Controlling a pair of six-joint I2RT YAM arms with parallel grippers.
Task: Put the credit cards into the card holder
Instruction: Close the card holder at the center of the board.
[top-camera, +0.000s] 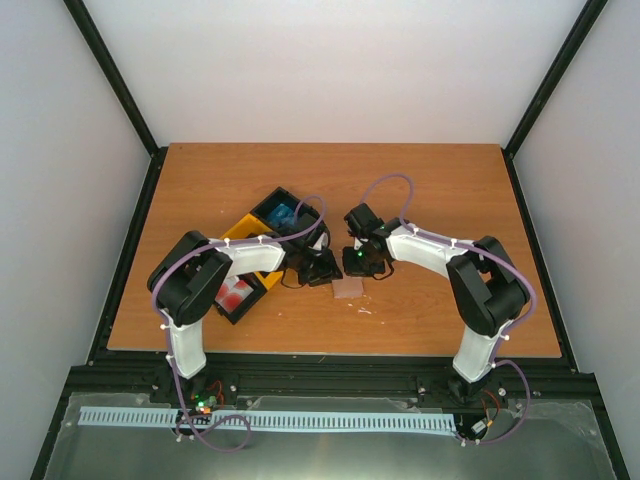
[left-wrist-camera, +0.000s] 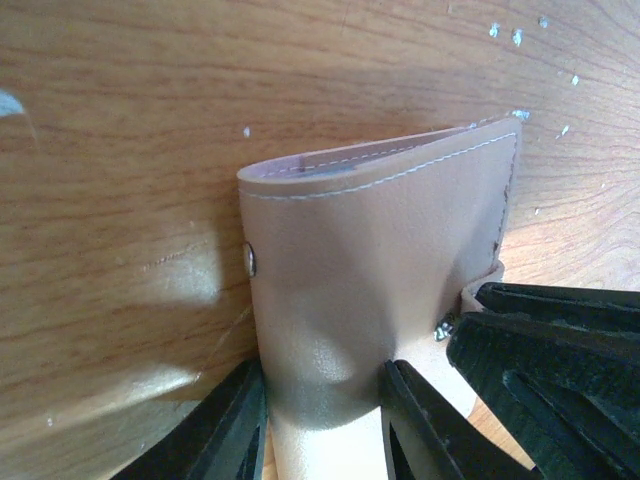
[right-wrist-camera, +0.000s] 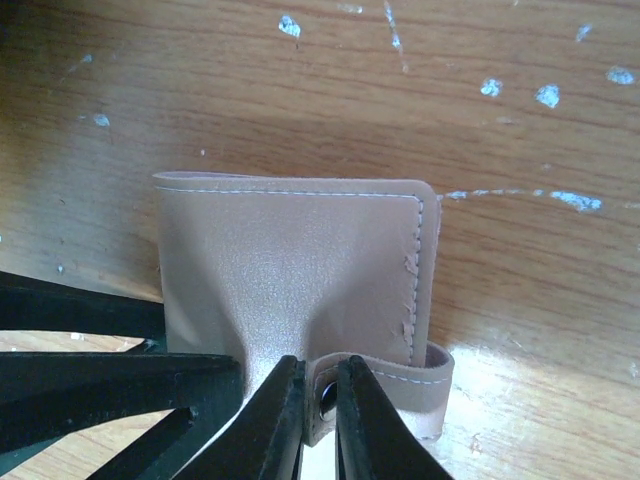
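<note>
The pinkish-tan card holder (top-camera: 347, 288) lies folded on the table between both arms. In the left wrist view my left gripper (left-wrist-camera: 322, 385) is part open around the card holder (left-wrist-camera: 370, 230), one finger on each side of its body, with a snap stud (left-wrist-camera: 250, 262) at its left edge. My right gripper (right-wrist-camera: 320, 378) is shut on the holder's strap tab (right-wrist-camera: 400, 385), pinching it at the snap. From above, the left gripper (top-camera: 322, 266) and right gripper (top-camera: 362, 264) meet over the holder. Blue credit cards (top-camera: 281, 214) and red-and-white credit cards (top-camera: 236, 293) sit in bins.
A black bin (top-camera: 268, 200), a yellow bin (top-camera: 250, 232) and another black bin (top-camera: 222, 308) stand in a diagonal row left of the holder, partly under my left arm. The left gripper's fingers (right-wrist-camera: 100, 375) cross the right wrist view's lower left.
</note>
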